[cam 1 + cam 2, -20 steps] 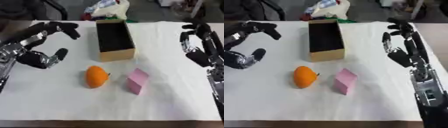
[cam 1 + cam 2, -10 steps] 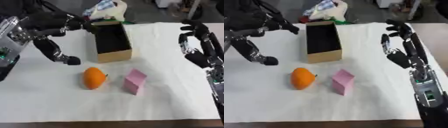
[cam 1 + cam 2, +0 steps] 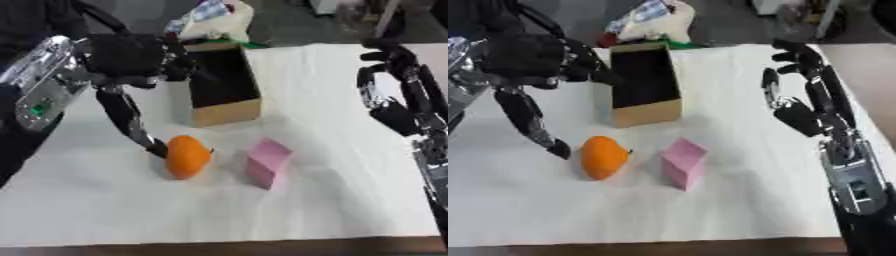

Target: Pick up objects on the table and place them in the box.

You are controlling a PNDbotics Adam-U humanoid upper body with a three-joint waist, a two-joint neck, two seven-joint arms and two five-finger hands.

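Left robot hand (image 3: 131,60) is seen spread open, one long finger reaching down beside the orange (image 3: 187,156); nothing is held. Pink block (image 3: 267,162) lies just right, box (image 3: 220,85) behind on the counter (image 3: 332,200). Right-eye view: right robot hand (image 3: 802,95) is raised open, empty.

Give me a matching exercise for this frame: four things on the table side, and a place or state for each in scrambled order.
Things:
1. orange fruit
2. pink block
3. box
4. right hand

Places or states:
A. open at the top, nothing visible inside
B. raised over the table's right side, fingers relaxed, holding nothing
C. on the cloth, with the left hand reaching a fingertip down beside it
D. on the cloth, right of the fruit

Pairs: 1-C, 2-D, 3-A, 4-B
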